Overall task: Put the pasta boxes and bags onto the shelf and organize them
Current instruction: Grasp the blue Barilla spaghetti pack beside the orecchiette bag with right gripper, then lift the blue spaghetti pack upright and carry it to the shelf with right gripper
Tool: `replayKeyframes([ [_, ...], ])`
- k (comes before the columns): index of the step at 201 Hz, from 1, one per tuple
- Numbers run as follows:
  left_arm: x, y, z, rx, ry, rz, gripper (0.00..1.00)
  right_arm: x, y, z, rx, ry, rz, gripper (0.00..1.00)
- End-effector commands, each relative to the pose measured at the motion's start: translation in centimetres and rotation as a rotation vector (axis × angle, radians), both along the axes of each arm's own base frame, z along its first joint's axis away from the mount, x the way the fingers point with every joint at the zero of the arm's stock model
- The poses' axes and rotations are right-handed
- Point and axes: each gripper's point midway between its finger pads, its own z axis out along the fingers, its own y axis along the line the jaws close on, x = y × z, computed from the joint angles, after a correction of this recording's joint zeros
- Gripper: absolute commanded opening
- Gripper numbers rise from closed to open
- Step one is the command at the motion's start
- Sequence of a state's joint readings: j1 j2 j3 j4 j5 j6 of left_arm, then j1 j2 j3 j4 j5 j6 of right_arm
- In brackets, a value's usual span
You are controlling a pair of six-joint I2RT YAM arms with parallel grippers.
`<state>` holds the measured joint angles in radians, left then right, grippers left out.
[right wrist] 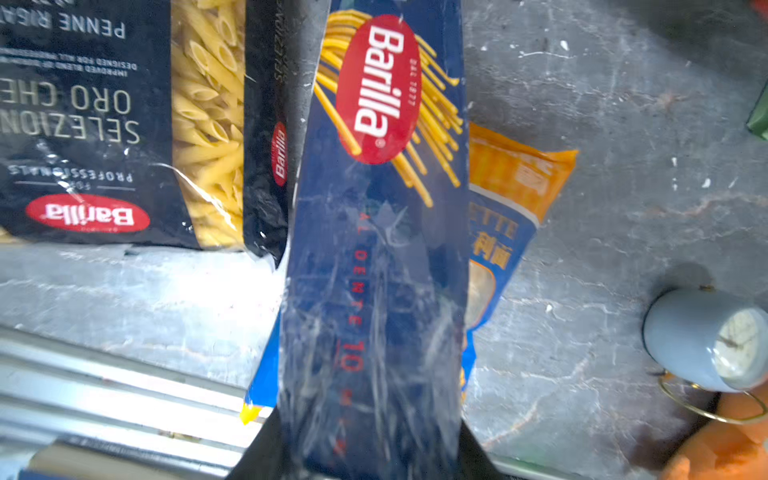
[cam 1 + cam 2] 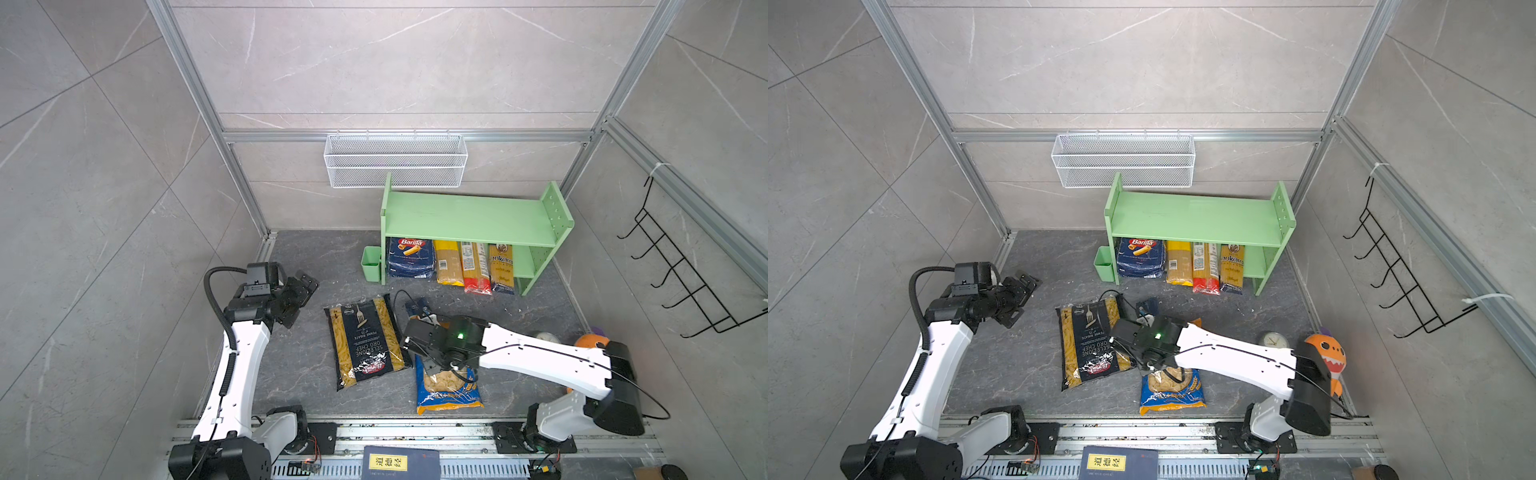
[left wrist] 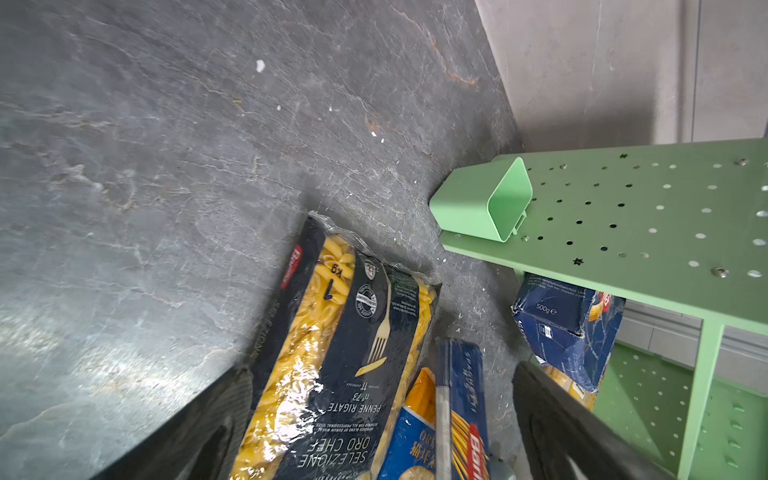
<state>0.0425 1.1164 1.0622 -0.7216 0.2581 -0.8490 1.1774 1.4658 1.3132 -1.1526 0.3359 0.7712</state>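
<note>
Over the surface (image 2: 316,257), our right end effector (image 1: 370,453) grips the blue spaghetti pack (image 1: 374,249) (left end effector (image 2: 301,300) gapes, empty); next, we'd probably carry it to the shelf (image 2: 469,218).

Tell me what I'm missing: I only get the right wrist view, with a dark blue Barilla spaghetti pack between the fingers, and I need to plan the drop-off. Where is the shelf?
Observer: The green shelf stands at the back, right of the middle. Its top board is bare.
Operator: Could my dark blue spaghetti pack go underneath?
Observer: Four packs stand side by side under the top board: the Barilla carton, a yellow pack, a red-ended pack and a yellow pack with a dark label. Only the right end there is free.
Operator: Is the other arm in the way?
Observer: No. The left gripper hangs open on the left, away from the shelf, holding nothing.
</note>
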Motion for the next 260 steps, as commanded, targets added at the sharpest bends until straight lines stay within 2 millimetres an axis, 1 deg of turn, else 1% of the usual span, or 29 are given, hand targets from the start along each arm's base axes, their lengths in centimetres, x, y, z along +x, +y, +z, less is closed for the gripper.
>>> replayKeyframes([
  [1,1.6,-1.4,0.5,-0.007,-0.041,-0.043,1.0,0.5,-0.6,1.8,0.105,-0.063,-0.03,0.34],
  [13,2.0,-1.9,0.3,-0.005,-0.036,-0.06,1.0,0.3,-0.8,1.8,0.144,-0.048,-0.035,0.34],
  [32,2.5,-2.3,-0.1,-0.002,-0.027,-0.074,1.0,-0.2,-1.1,0.5,0.17,0.012,-0.051,0.34],
  [52,3.0,-2.5,-0.5,0.003,-0.016,-0.086,1.0,-1.1,-1.6,-2.1,0.135,0.071,-0.067,0.35],
  [72,3.5,-2.8,-0.9,0.005,-0.004,-0.096,1.0,-1.8,-1.9,-4.7,0.139,0.11,-0.092,0.35],
  [81,3.7,-3.0,-1.1,0.005,0.0,-0.103,1.0,-2.0,-1.9,-5.3,0.148,0.119,-0.104,0.35],
  [91,4.0,-3.3,-1.2,0.006,0.004,-0.112,1.0,-2.2,-1.9,-5.5,0.163,0.129,-0.109,0.34],
  [116,5.0,-3.9,-1.1,0.009,0.008,-0.129,1.0,-2.4,-1.2,-3.9,0.268,0.118,-0.097,0.32],
  [132,5.8,-4.3,-1.0,0.01,0.006,-0.139,1.0,-2.4,-0.8,-2.1,0.38,0.113,-0.088,0.31],
  [156,7.0,-4.8,-0.7,0.008,0.002,-0.148,1.0,-2.0,-1.3,0.4,0.533,0.102,-0.123,0.29],
  [174,7.6,-5.1,-0.4,0.012,-0.005,-0.153,1.0,-1.7,-1.6,1.9,0.631,0.096,-0.146,0.28],
  [209,8.5,-5.7,0.0,0.02,-0.013,-0.164,1.0,-1.3,-2.2,4.0,0.737,0.078,-0.174,0.26],
  [260,9.1,-6.3,0.0,0.026,-0.009,-0.184,1.0,-1.6,-3.0,6.5,0.853,0.045,-0.188,0.25],
])
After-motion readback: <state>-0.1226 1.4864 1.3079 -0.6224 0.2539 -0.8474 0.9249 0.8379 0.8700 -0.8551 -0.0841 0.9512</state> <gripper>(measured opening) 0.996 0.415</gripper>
